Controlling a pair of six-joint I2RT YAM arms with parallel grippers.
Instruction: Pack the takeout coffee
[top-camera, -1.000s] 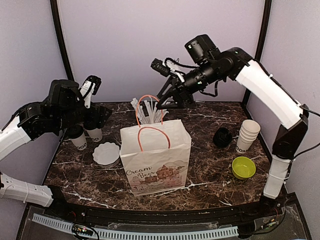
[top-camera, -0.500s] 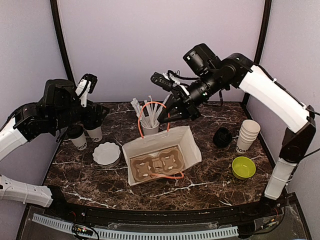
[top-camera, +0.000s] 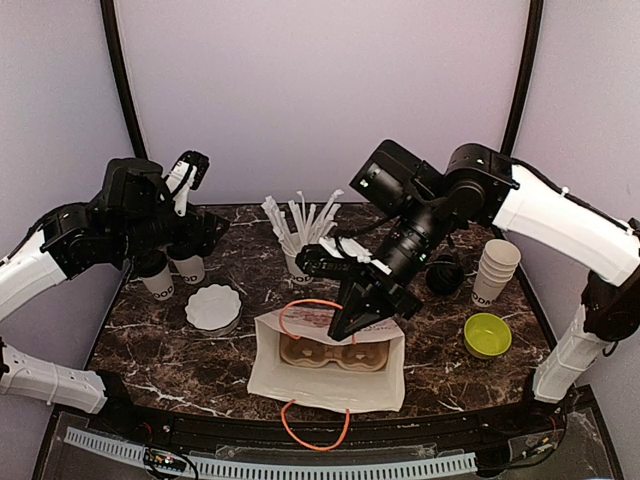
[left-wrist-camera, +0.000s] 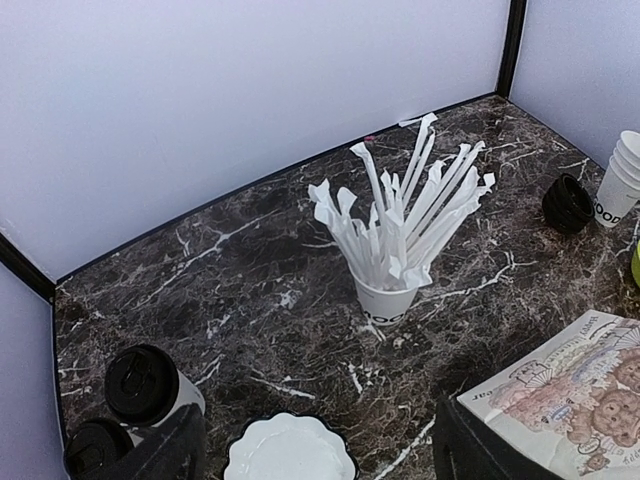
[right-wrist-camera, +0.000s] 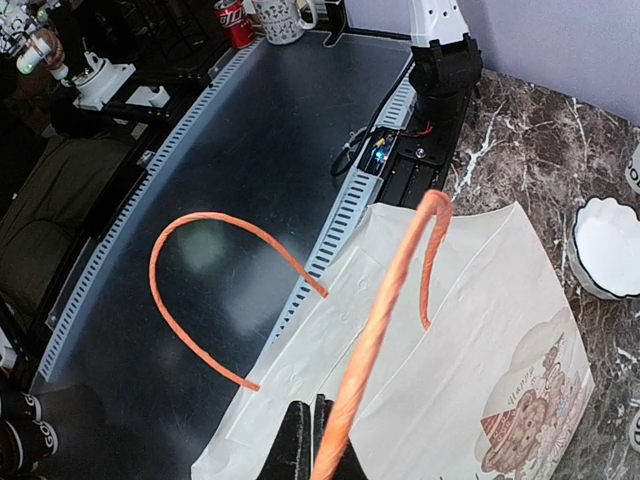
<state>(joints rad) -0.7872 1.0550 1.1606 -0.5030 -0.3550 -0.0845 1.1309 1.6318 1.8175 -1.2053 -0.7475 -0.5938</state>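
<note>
Currently the right tool (top-camera: 345, 322) is shut with its fingers through one orange handle (right-wrist-camera: 385, 300) of the paper bag (top-camera: 330, 385). Judged purpose: to hold the mouth open and tilted up, so the cardboard cup carrier (top-camera: 330, 352) inside is reachable. Carrier holds nothing yet. Two lidded coffee cups (left-wrist-camera: 140, 385) stand side by side at the left rear of the worktop (top-camera: 440, 340), well apart from the bag. Left tool (top-camera: 190, 238) hangs well above them, jaws apart, likely poised for the first pick.

Bright, even light throughout, with soft shadows and sharp views.
</note>
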